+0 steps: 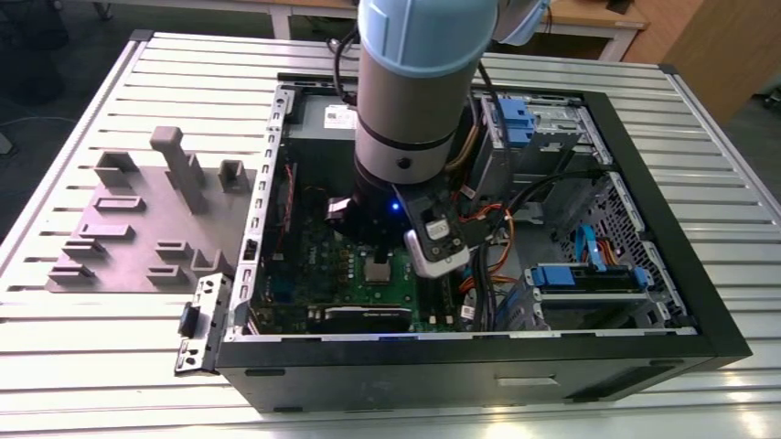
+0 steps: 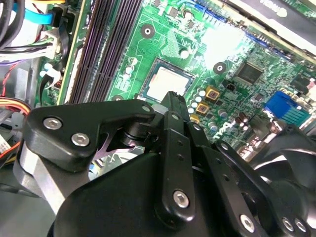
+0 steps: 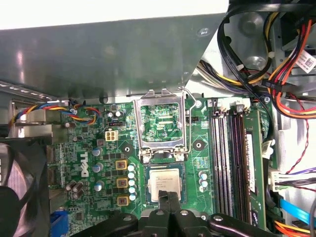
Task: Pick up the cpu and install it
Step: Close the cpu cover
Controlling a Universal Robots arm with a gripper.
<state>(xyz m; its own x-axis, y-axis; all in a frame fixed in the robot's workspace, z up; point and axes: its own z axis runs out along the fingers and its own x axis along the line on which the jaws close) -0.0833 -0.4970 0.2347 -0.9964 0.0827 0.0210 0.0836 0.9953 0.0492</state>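
The tool (image 3: pixel 169 197) is hovering with its fingers pressed together, gripping nothing, tips just over the edge of the cpu (image 3: pixel 164 182). The cpu is lying flat in the motherboard (image 3: pixel 98 148) socket. In the exterior view it is sitting at 6 o'clock from the arm (image 1: pixel 415 91).

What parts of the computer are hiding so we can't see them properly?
- First wrist view: one edge of the cpu is hidden under the shut gripper. It is unclear whether they touch.
- Second wrist view: the gripper's black body covers a corner of the cpu.
- Exterior view: the arm blocks much of the motherboard.
- First wrist view: the black fan is cut off by the picture's edge.
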